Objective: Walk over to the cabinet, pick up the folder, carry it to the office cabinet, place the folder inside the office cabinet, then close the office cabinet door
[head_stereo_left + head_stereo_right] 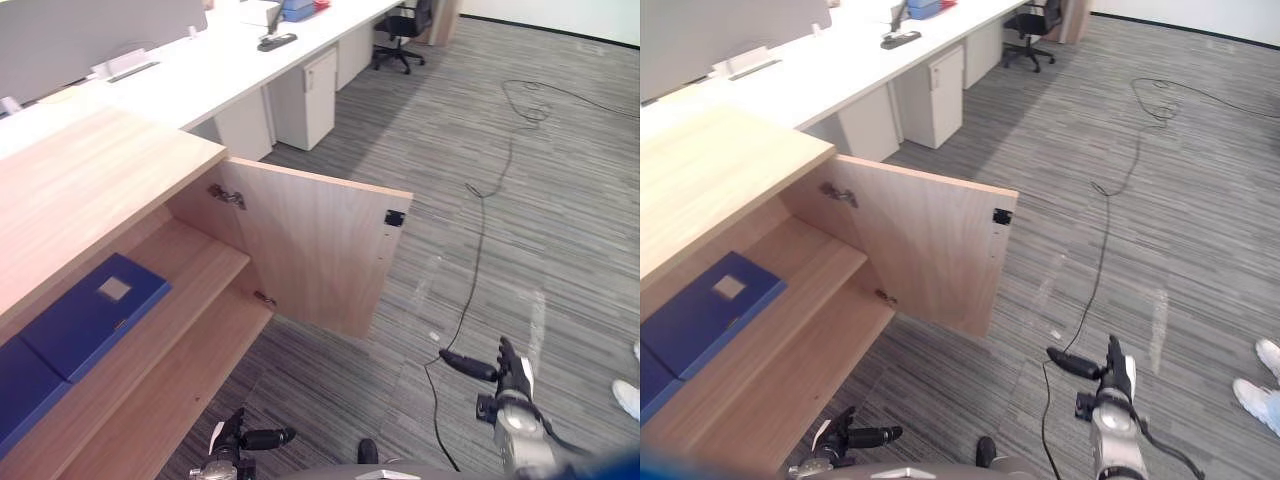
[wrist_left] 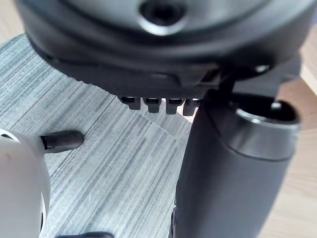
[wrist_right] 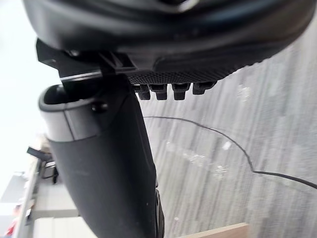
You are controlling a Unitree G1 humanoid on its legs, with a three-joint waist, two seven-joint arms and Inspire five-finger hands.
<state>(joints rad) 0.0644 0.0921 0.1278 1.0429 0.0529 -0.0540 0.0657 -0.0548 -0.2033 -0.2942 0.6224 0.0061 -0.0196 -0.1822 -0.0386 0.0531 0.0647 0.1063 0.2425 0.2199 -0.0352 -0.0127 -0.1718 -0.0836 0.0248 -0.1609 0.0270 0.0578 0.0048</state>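
The blue folder (image 1: 95, 312) lies on the upper shelf (image 1: 205, 262), far left. My left hand (image 1: 245, 438) and right hand (image 1: 508, 378) hang spread and empty. The door (image 1: 320, 250) stands wide open, so I judge a glancing push could leave it ajar.

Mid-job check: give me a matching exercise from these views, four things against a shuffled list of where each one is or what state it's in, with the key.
Things:
1. blue folder with a pale label
2. light wooden cabinet door
3. black office chair
4. robot's right hand

Places or states:
A. open and empty, low over the grey carpet
B. lying flat on the upper shelf inside the cabinet
C. swung wide open
D. by the far end of the long white desk

Pairs: 1-B, 2-C, 3-D, 4-A
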